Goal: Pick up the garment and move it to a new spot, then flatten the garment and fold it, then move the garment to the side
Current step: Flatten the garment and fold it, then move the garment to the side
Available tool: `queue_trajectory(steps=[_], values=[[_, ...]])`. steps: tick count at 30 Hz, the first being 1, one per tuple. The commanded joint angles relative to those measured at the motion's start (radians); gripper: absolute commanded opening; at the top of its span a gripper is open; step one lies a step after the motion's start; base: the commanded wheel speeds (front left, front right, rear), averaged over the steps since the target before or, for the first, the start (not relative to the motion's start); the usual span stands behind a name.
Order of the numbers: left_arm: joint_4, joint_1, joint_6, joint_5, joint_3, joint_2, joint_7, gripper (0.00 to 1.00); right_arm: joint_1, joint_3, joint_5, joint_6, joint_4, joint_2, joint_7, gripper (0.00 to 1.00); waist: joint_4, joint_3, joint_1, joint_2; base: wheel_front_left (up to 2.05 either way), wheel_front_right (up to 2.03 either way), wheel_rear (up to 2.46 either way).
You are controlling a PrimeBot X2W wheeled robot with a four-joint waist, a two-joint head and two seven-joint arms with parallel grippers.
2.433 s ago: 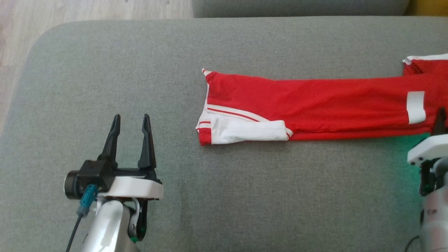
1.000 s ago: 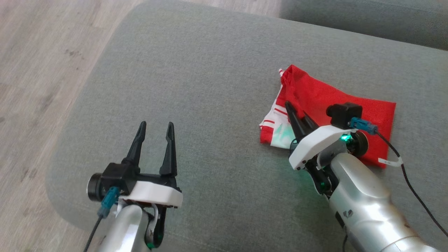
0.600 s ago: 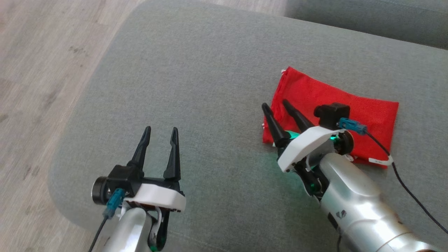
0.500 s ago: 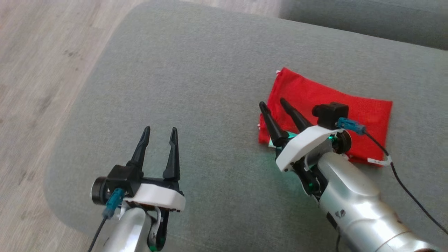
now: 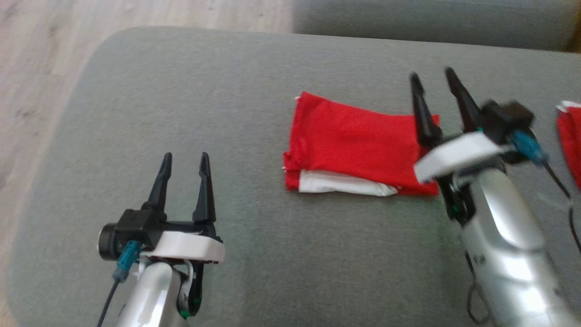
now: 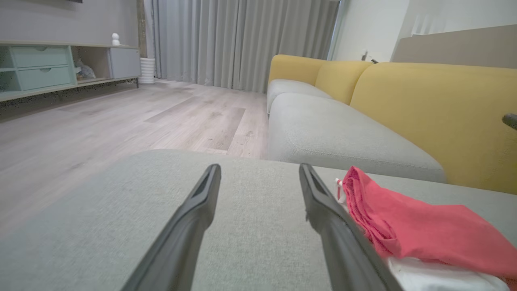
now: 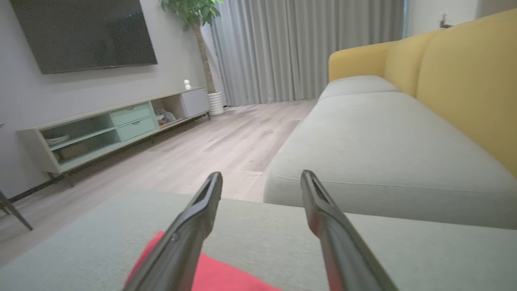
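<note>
The red garment lies folded in a flat rectangle on the grey sofa cushion, a white layer showing along its near edge. My right gripper is open and empty, its fingers over the garment's right end and pointing away from me. In the right wrist view the garment shows low between the open fingers of the right gripper. My left gripper is open and empty over bare cushion, left of the garment. From the left wrist, the garment lies right of the left gripper.
Another red piece of cloth lies at the head view's right edge. The cushion's rounded edge drops to wooden floor on the left. A second grey cushion and yellow backrest lie beyond. A low TV cabinet stands across the room.
My right gripper has opened, let go of the garment and drawn back to its right end. The garment now lies folded over. The head view has shifted; the left gripper keeps its pose.
</note>
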Motion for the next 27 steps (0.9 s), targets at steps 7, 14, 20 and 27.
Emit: queue_trajectory(steps=[7, 14, 20, 27], values=[[-0.036, -0.006, -0.005, 0.025, 0.078, 0.005, -0.005, 1.00, 0.218, -0.154, -0.158, -0.001, -0.239, 0.018, -0.011, 1.00, -0.097, -0.011, 0.0001, 0.0000, 0.00, 0.00, 0.00], [-0.037, 0.028, -0.012, 0.038, 0.104, 0.005, -0.005, 1.00, 0.373, -0.226, -0.205, -0.001, -0.362, 0.030, -0.011, 1.00, -0.138, -0.013, 0.0001, 0.0000, 0.00, 0.00, 0.00], [-0.040, 0.031, -0.015, 0.043, 0.109, 0.005, -0.005, 1.00, 0.410, -0.221, -0.181, -0.001, -0.391, 0.030, -0.011, 1.00, -0.146, -0.002, 0.0001, 0.0000, 0.00, 0.00, 0.00], [-0.039, 0.012, -0.021, 0.046, 0.100, 0.005, -0.005, 1.00, 0.388, -0.231, -0.178, -0.001, -0.396, 0.031, -0.011, 1.00, -0.132, 0.019, 0.0001, 0.0000, 0.00, 0.00, 0.00]])
